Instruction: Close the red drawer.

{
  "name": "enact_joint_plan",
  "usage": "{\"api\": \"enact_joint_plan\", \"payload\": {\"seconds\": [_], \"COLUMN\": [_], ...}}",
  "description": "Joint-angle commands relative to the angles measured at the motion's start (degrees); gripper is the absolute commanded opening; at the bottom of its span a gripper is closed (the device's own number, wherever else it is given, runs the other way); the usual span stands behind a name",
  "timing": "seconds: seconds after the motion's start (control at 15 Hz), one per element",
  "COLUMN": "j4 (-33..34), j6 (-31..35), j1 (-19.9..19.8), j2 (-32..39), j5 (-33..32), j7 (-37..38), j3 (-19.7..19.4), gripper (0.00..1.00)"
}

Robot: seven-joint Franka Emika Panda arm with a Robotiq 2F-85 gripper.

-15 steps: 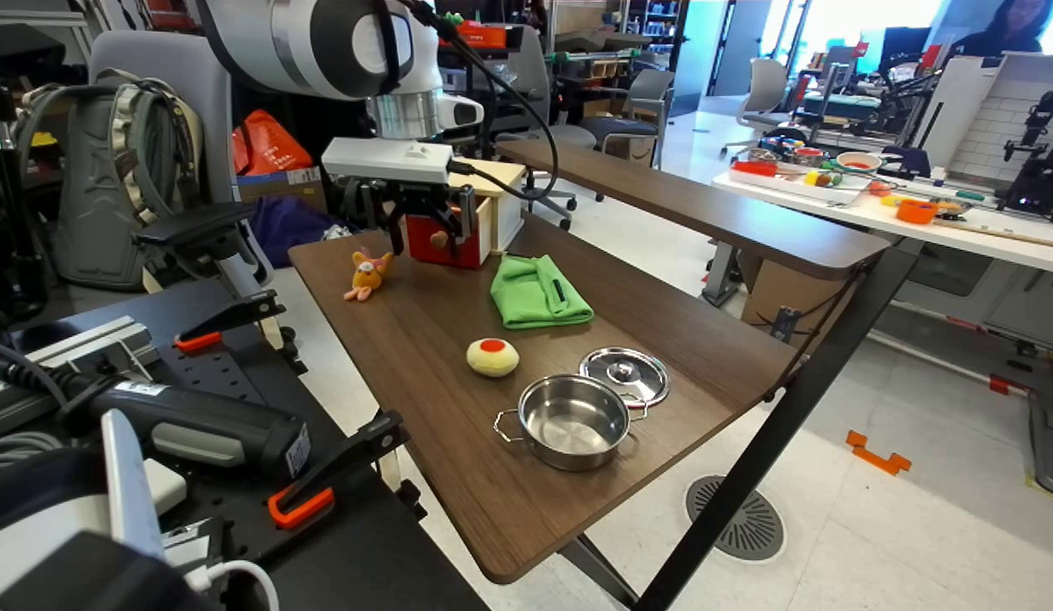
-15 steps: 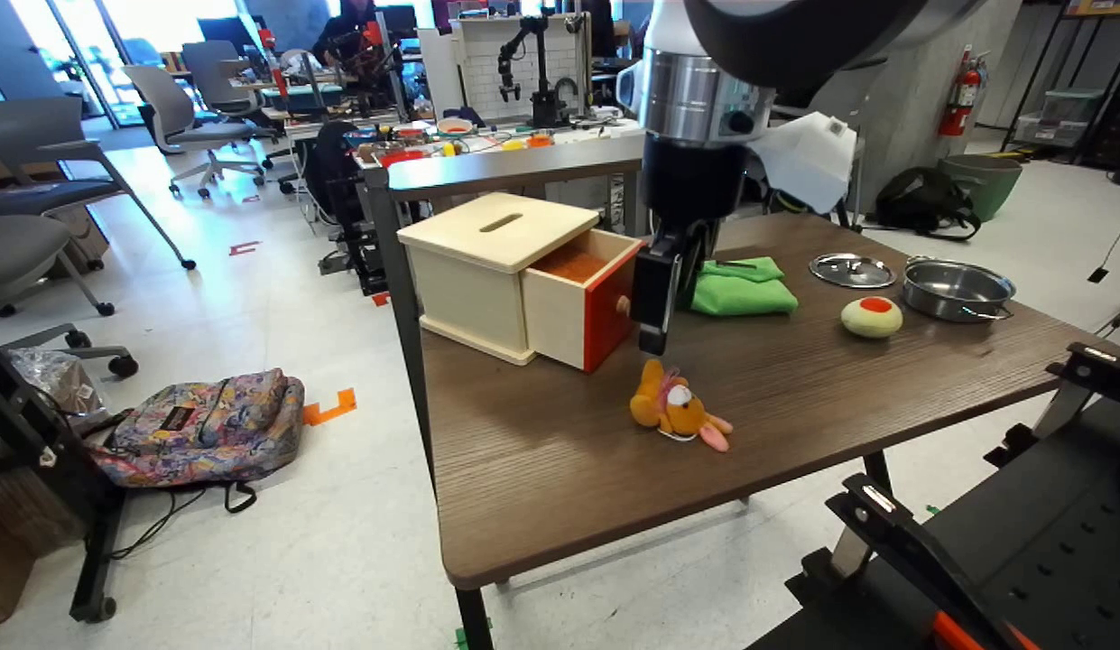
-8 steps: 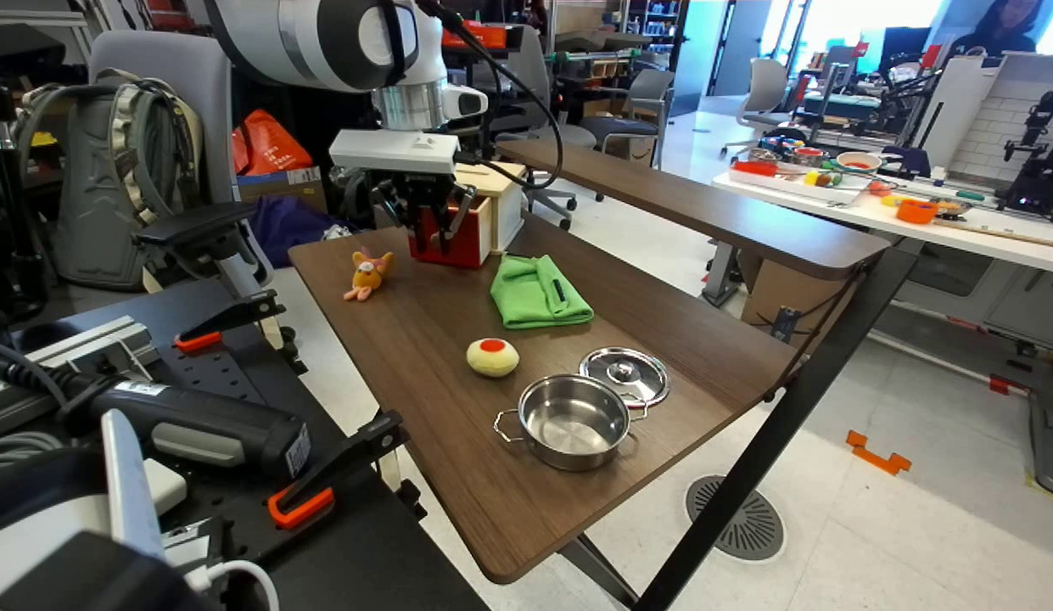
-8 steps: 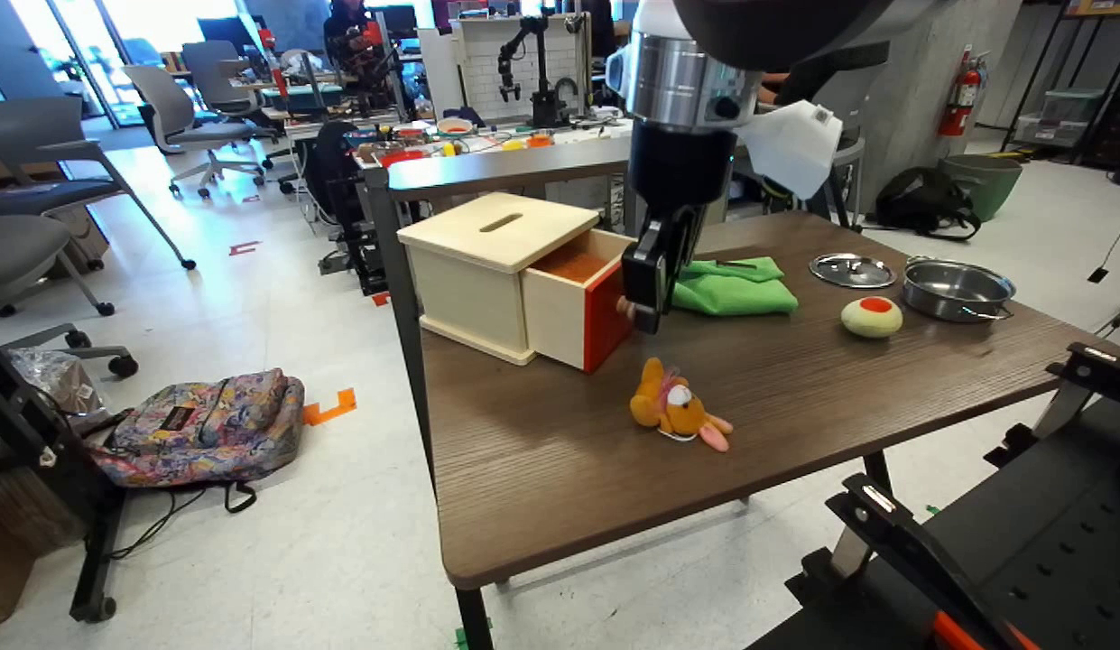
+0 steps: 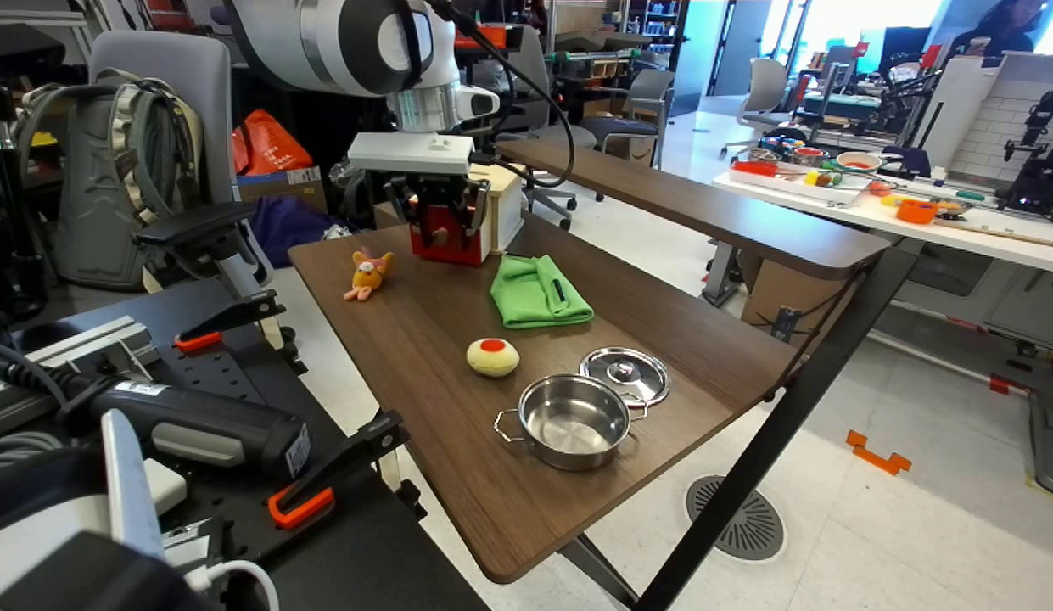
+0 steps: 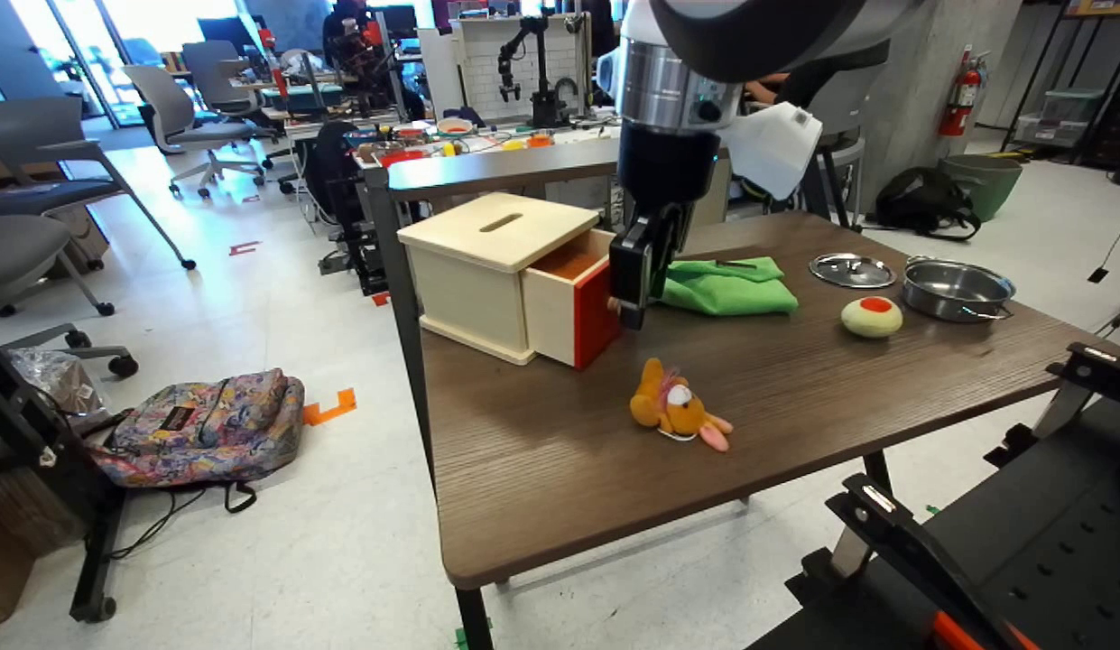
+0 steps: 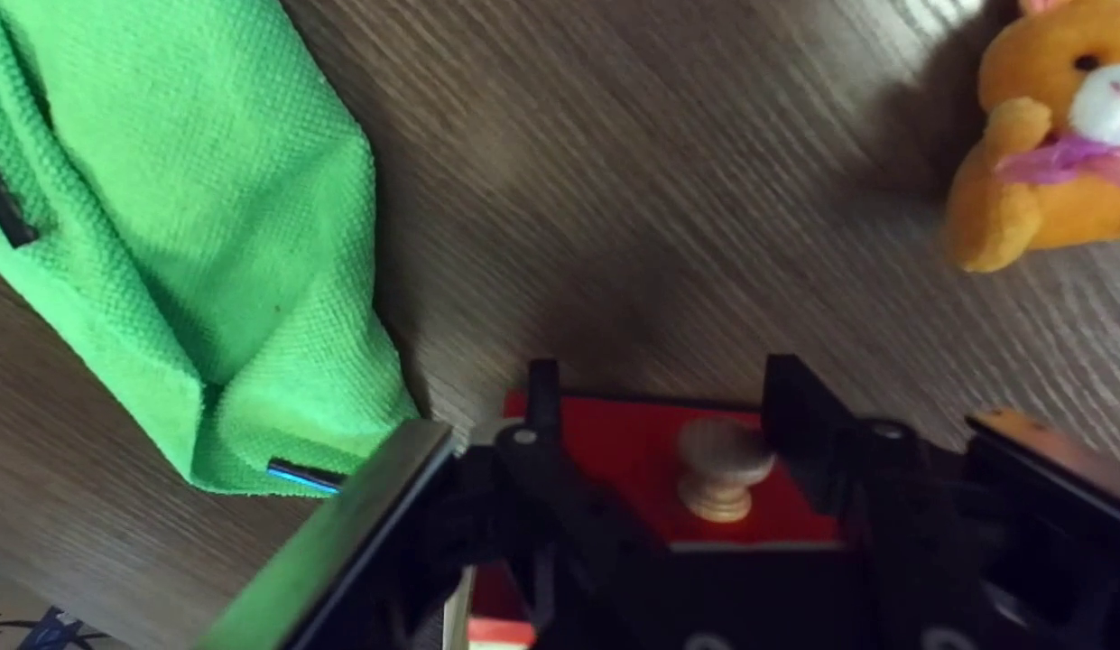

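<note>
Compared with half a second ago, the red drawer sits deeper in its pale wooden cabinet, and the Robotiq gripper has shifted the same way, toward the cabinet. In an exterior view, a patterned backpack lies on the floor well left of the gripper. Nearer, on the gripper's left, stands the cabinet with its slotted top, and from it the drawer juts partway out, its red front just beside the fingertips. In the wrist view the two fingers are apart, one on either side of the wooden knob; whether either touches the knob or the red front I cannot tell. In front of the gripper and a little to its right, in an exterior view, an orange plush animal with a white muzzle lies on the brown table. Just right of the gripper and behind it is the folded green cloth. Farther right come the round steel lid, then the pale yellow oval object with a red patch, and last, well to the gripper's right, the two-handled steel pot.
</note>
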Motion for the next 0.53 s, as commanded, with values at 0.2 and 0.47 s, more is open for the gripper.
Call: {"api": "enact_joint_plan", "payload": {"seconds": [0.2, 0.47], "j4": [4.5, 5.0], "j6": [0.2, 0.6], "j1": [0.0, 0.2], "j2": [3.8, 4.4], "j5": [-1.8, -2.3], "j7": [0.7, 0.5], "j3": [-0.6, -0.7], "gripper": [1.0, 0.74]}}
